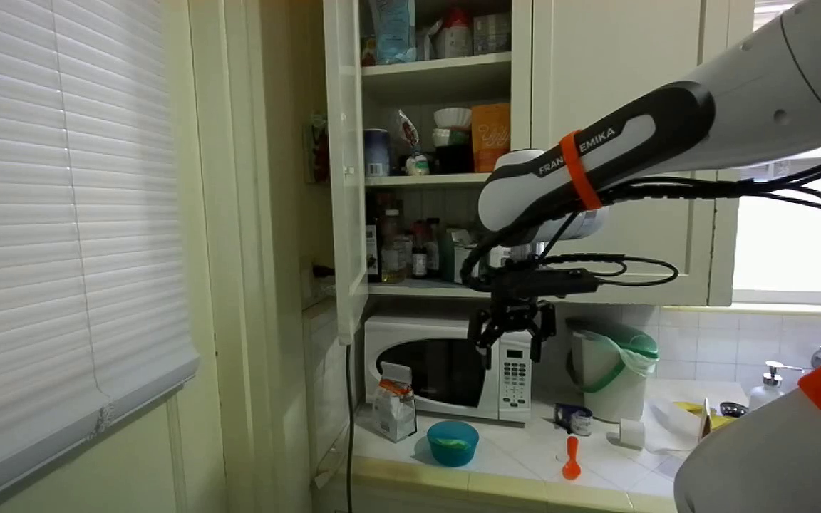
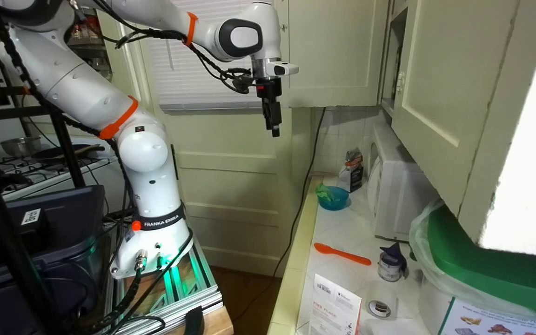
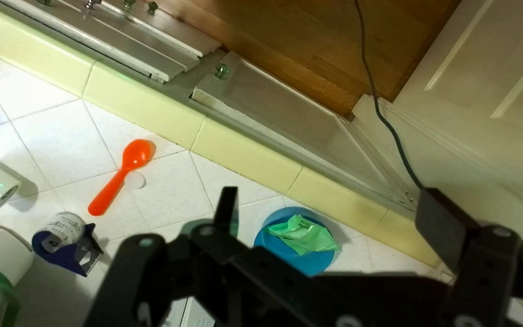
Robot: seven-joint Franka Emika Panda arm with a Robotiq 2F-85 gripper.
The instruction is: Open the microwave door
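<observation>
Robotiq gripper (image 1: 512, 354) hangs with its fingers pointing down and spread apart, nothing held between them; in an exterior view it is well apart from the microwave (image 2: 399, 193), which stands on the tiled countertop (image 1: 510, 452) beneath the wall cupboard (image 1: 436, 179). By the look of it, the job has not got past the approach: the microwave door (image 1: 446, 370) appears shut, its white frame flush with the control panel (image 1: 515, 375), and no part of the robot touches it. Reaching it, freeing its edge and swinging it out are all left to do. As for the door itself, it has a near-black, rounded window in a white surround, slanting on the side nearest the panel, with no projecting handle that I can make out. A white-and-orange bag (image 1: 393, 413) partly hides the window's opposite end, and a blue bowl (image 1: 452, 443) sits just in front; if the hinge is on that side, as seems likely, both may obstruct the swing.
</observation>
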